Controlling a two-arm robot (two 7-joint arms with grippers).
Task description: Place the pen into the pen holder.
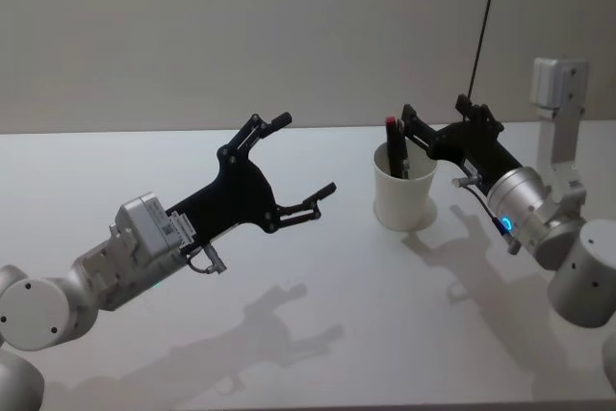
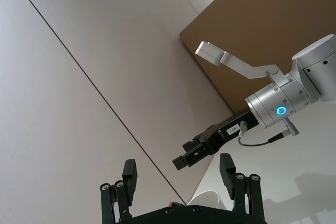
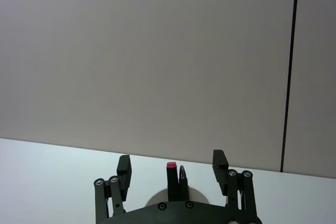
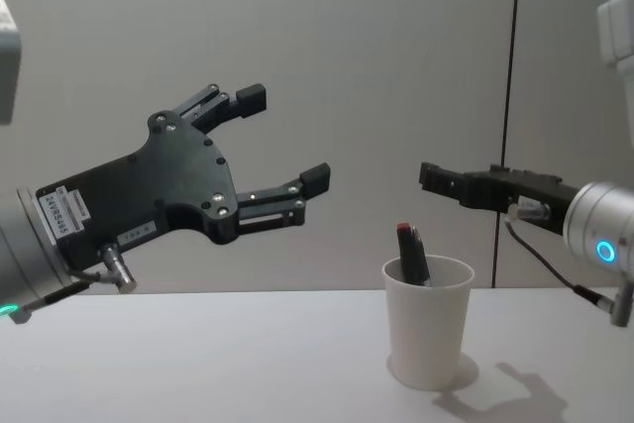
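the pen stands inside the pen holder at the right of the frame, so the job looks done. the right hand is spread wide above it, holding nothing. the left hand waits spread at the left.

Matt white paper pen holder

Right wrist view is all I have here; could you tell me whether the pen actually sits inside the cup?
Observer: Yes. In the chest view the pen stands inside the pen holder, its red-tipped top poking above the rim.
Operator: Thank you. Is the right gripper touching it?
Observer: No. The right gripper is open and hangs above the pen's top, with a gap between them.
Operator: And where is the left arm, please?
Observer: The left gripper is open and empty, raised above the table to the holder's left.
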